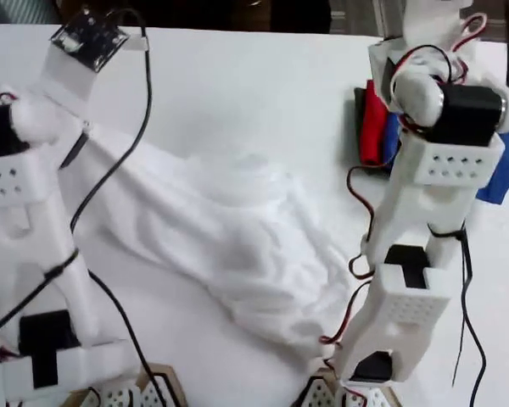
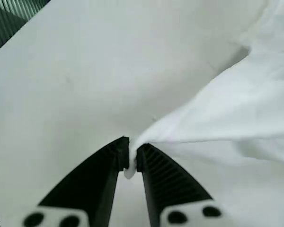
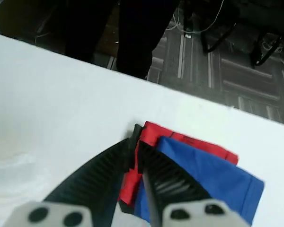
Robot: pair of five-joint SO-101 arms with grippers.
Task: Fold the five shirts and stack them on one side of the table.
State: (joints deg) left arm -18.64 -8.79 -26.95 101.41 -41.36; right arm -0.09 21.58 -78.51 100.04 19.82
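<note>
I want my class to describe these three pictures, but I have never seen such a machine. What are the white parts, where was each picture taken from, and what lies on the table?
The white parts are two robot arms, the left arm and the right arm, at a white table. One picture looks down from above; the others come from a camera on each wrist, looking along its claw. A crumpled white shirt lies in the middle; the left claw is shut on its edge. The right claw is shut, by a folded stack: red shirt, blue shirt, black shirt.
</note>
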